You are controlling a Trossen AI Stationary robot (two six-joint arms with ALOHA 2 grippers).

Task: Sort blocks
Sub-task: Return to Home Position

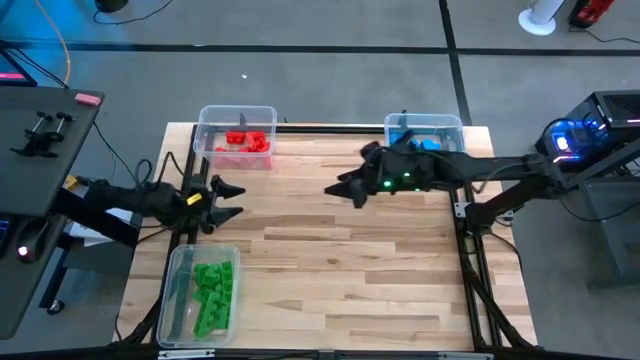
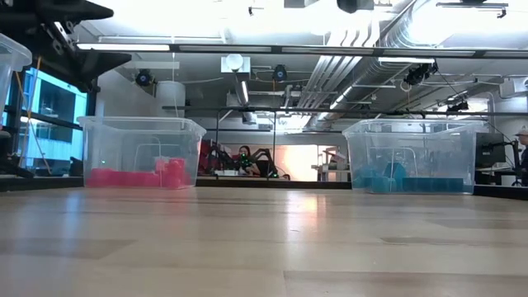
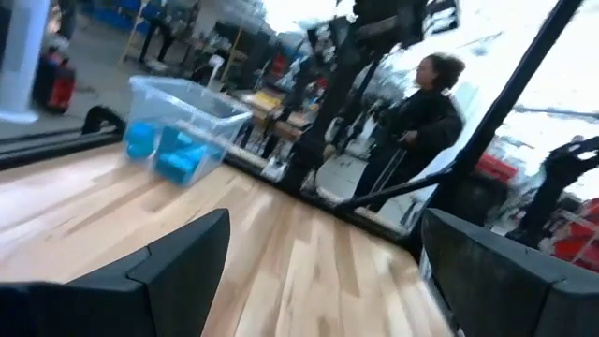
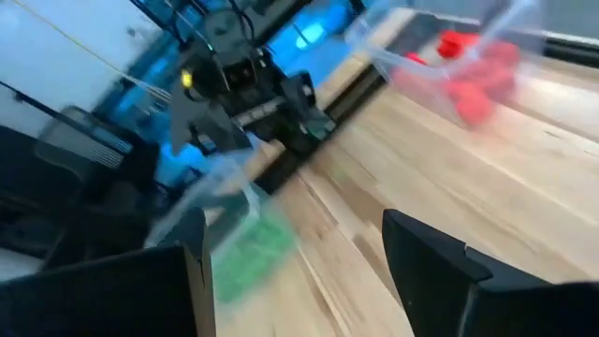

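Both pairs of jaws are spread and grasp nothing: the left jaws hang over the left edge of the surface between two bins, the right jaws over its far middle. The red blocks lie in the far-left bin, the green blocks in the near-left bin and the blue blocks in the far-right bin. No loose block shows on the wood. The sorting looks finished — probably only parking the arms is left.

grey floor | exposed ceiling pipes | perhaps a blue-lit window
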